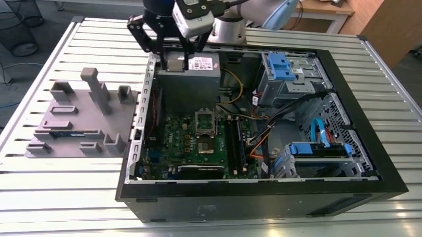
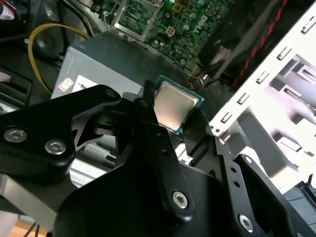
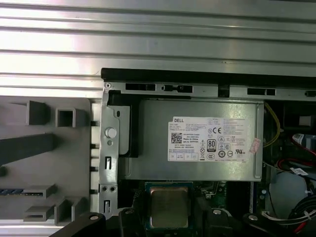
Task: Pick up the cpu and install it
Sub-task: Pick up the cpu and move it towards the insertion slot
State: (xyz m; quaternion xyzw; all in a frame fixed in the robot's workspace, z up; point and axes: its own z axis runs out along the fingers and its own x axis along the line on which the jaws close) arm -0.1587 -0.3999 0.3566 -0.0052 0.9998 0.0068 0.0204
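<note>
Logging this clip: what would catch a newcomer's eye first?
The shiny square cpu, clamped in the black end effector, hangs by the grey power supply. The open case with its green motherboard lies on the slatted table; a grey tray sits at the exterior view's left.

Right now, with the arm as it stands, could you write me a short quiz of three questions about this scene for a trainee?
1. True or false: the gripper is shut on the cpu.
2. The held cpu is nearest to: A a blue drive cage; B the power supply; C the motherboard socket.
3. In the exterior view, on which side of the computer case does the grey tray lie?
Key: 1 true; 2 B; 3 the exterior view's left.
</note>
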